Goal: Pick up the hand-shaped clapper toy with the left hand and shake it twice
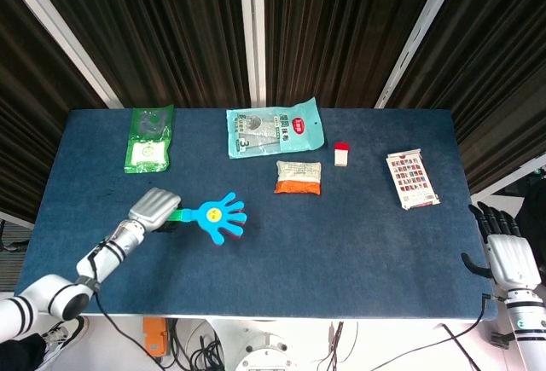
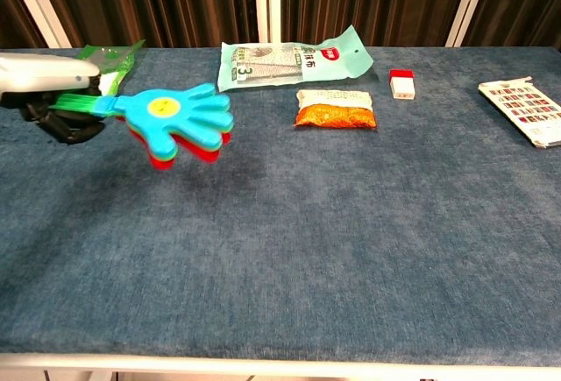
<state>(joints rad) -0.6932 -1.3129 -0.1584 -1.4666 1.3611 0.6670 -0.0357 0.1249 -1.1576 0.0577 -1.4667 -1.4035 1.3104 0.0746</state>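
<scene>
The hand-shaped clapper toy [image 1: 218,217] has a blue palm with a yellow face, red and green layers beneath, and a green handle. My left hand [image 1: 154,210] grips that handle and holds the toy flat above the table's left half, palm pointing right. In the chest view the clapper toy [image 2: 174,123] hovers over the cloth and casts a shadow, with my left hand [image 2: 48,92] at the left edge. My right hand [image 1: 508,250] hangs off the table's right edge, fingers apart and holding nothing.
On the blue table [image 1: 341,243] lie a green packet [image 1: 149,139] at the back left, a pale green pouch [image 1: 275,128], an orange-and-white packet [image 1: 299,177], a small red-and-white box [image 1: 341,153] and a patterned card pack [image 1: 412,180].
</scene>
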